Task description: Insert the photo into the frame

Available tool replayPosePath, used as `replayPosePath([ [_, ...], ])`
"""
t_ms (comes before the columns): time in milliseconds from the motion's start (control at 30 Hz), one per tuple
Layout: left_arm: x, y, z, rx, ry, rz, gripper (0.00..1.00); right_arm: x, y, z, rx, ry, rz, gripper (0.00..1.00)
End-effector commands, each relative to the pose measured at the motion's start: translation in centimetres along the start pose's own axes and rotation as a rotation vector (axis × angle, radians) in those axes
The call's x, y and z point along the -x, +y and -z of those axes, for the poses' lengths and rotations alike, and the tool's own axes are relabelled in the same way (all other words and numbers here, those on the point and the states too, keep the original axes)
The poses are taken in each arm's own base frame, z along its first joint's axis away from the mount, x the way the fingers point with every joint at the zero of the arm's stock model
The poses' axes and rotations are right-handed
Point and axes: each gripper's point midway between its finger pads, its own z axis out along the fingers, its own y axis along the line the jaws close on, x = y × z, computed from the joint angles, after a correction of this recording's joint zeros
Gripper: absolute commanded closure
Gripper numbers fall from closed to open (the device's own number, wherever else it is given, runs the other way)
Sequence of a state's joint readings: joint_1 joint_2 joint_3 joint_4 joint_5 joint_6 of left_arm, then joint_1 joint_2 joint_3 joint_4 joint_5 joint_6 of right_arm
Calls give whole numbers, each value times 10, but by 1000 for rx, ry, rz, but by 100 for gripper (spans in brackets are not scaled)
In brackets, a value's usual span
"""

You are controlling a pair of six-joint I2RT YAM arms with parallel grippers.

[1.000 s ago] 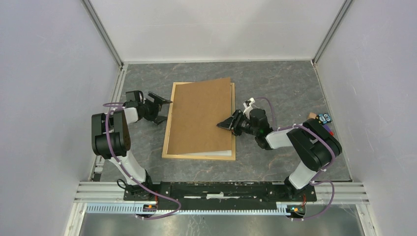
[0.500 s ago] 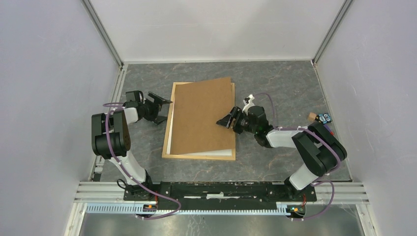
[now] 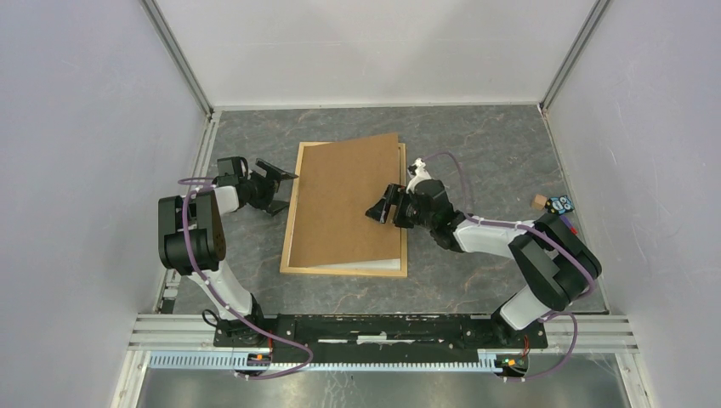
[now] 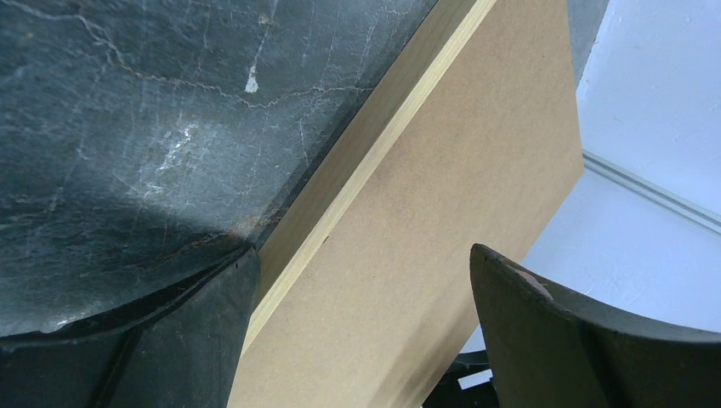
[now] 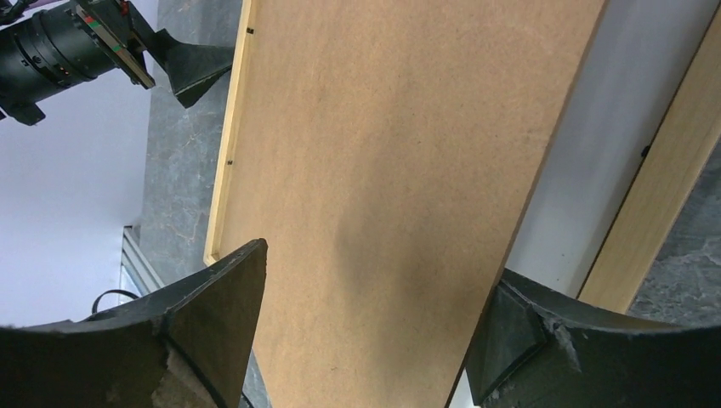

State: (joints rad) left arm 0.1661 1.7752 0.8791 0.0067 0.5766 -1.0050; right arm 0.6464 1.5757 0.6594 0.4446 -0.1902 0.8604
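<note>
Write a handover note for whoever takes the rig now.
Left gripper: open, empty, beside the left strip of the frame.
Right gripper: open, over the right edge of the brown board.
Board lies skewed on the frame, white sheet showing at its near edge; photo not visible.
Done: cannot confirm photo is in. Left: check that, square the board into the frame.

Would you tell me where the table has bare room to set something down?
The widest bare table lies beyond the right gripper, between the frame and the right wall. A strip runs nearer than the frame. Crowded: the left gripper beside the frame, small items at the right wall.
</note>
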Motion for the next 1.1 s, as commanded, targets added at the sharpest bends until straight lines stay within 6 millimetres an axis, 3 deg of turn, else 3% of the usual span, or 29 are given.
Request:
replayPosePath([
  [0,-2,-1,5,9,-9,25,0,39,26,3,22,-112,119,18],
  [667,4,0,9,32,-33,2,0,56,27,2,-175,-108,346,14],
  [1067,10,-3,17,35,-70,-10,0,62,30,6,-208,-113,396,13],
])
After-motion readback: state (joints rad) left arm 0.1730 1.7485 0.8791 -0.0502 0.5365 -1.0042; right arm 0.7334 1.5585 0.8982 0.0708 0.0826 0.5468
